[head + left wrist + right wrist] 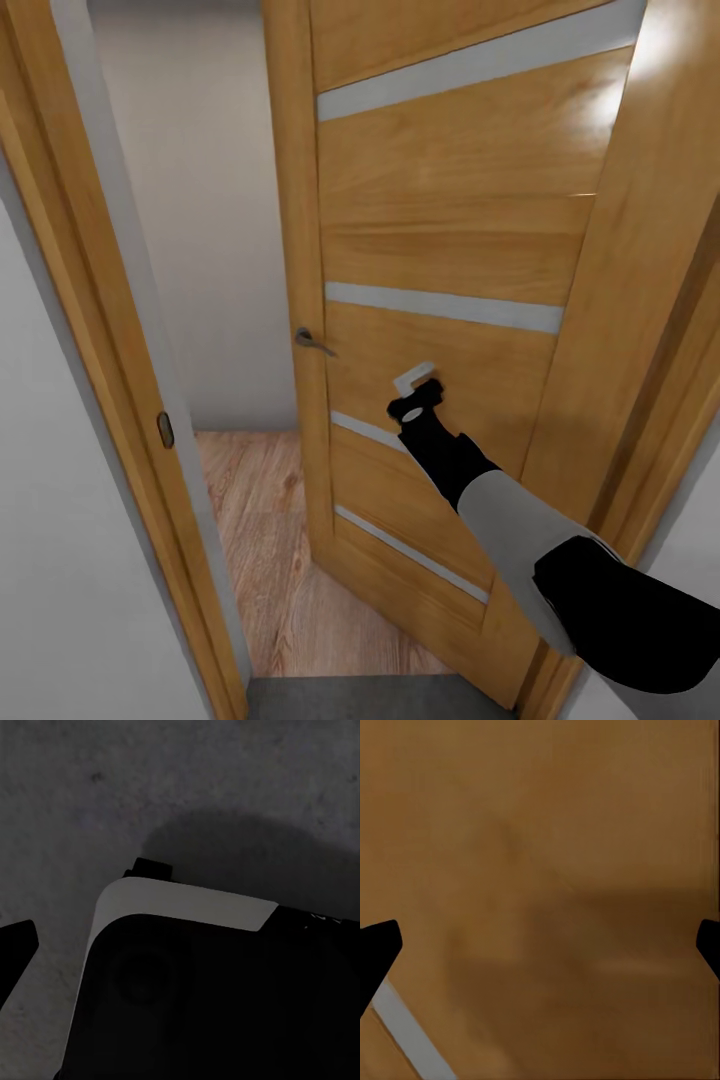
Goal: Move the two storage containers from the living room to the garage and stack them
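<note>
The two storage containers are out of view. My right gripper is stretched out against the orange-wood door with glass slits, just right of its metal handle. In the right wrist view its fingertips stand wide apart, open, close to the door panel with nothing between them. In the left wrist view, one black finger of my left gripper hangs over the dark-grey concrete floor, beside my own black and white body.
The door stands partly open, leaving a narrow gap between its edge and the left door frame. Light wood plank flooring and a white wall lie beyond. Grey floor is under me.
</note>
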{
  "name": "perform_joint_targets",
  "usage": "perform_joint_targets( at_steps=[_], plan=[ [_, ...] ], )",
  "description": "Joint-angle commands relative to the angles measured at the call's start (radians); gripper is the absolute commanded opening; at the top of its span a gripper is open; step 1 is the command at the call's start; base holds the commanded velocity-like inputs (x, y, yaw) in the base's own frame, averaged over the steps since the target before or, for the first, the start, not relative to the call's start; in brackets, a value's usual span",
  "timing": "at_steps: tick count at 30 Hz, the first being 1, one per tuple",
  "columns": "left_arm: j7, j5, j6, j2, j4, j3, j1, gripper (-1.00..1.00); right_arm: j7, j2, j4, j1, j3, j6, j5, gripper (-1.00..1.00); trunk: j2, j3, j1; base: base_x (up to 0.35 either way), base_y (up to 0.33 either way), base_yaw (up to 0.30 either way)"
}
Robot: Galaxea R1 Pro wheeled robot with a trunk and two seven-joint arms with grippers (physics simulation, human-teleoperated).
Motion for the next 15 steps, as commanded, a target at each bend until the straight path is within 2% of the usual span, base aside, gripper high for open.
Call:
perform_joint_targets(
  at_steps=[1, 5, 15],
  plan=[
    [0.000, 0.002, -0.002, 0.000, -0.001, 0.005, 0.000, 1.00, -0.043, 0.000, -0.001, -0.001, 0.002, 0.015, 0.035, 1.00, -0.001, -0.001, 0.000, 0.000, 0.000, 0.000],
    [0.000, 0.002, -0.002, 0.001, -0.001, 0.006, 0.000, 1.00, -0.080, 0.000, -0.001, -0.001, 0.003, 0.012, 0.039, 1.00, -0.001, -0.001, 0.000, 0.000, 0.000, 0.000],
    [0.000, 0.002, -0.002, 0.001, -0.001, 0.006, 0.000, 1.00, -0.081, 0.000, 0.000, -0.001, 0.001, 0.013, 0.035, 1.00, -0.001, -0.001, 0.000, 0.000, 0.000, 0.000]
  ],
)
